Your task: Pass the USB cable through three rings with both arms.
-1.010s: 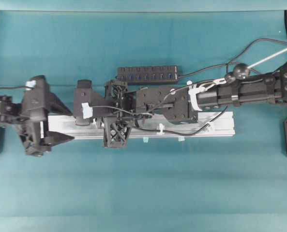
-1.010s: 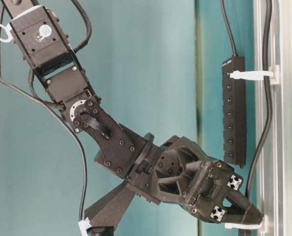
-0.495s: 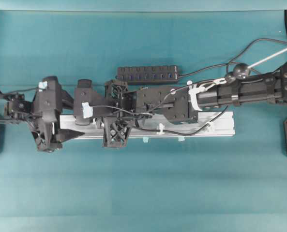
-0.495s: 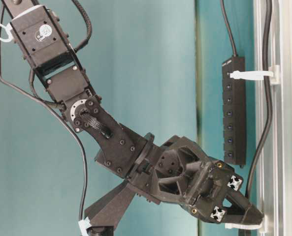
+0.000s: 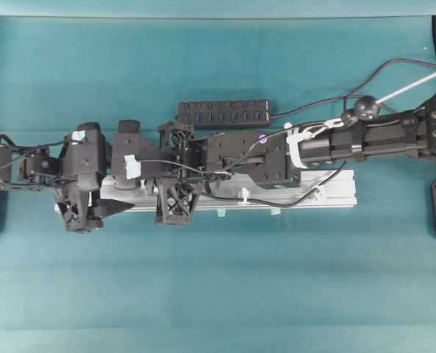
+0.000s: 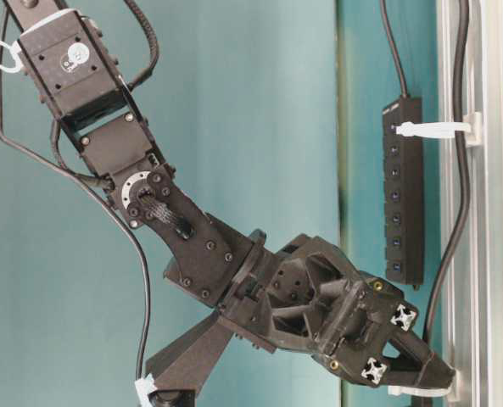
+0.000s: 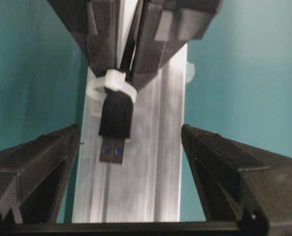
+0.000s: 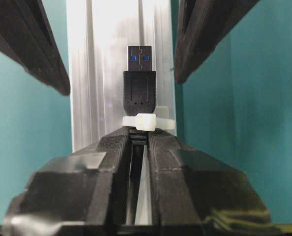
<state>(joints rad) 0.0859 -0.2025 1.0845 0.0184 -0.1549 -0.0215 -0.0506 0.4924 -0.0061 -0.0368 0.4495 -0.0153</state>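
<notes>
The USB cable's black plug pokes through a white ring above the silver rail. My right gripper is shut on the cable just behind that ring. In the left wrist view the plug points at my left gripper, which is open, its fingers standing wide on either side of the rail. From overhead, the cable runs through two more rings. My left gripper faces my right gripper at the rail's left end.
A black multi-port hub strip lies behind the rail, its cord running off to the right. The right arm stretches over the rail's length. Teal cloth covers the table on all sides.
My left arm has slid right along the rail, bringing its open fingers up around the plug. The right arm and the cable have stayed still.
</notes>
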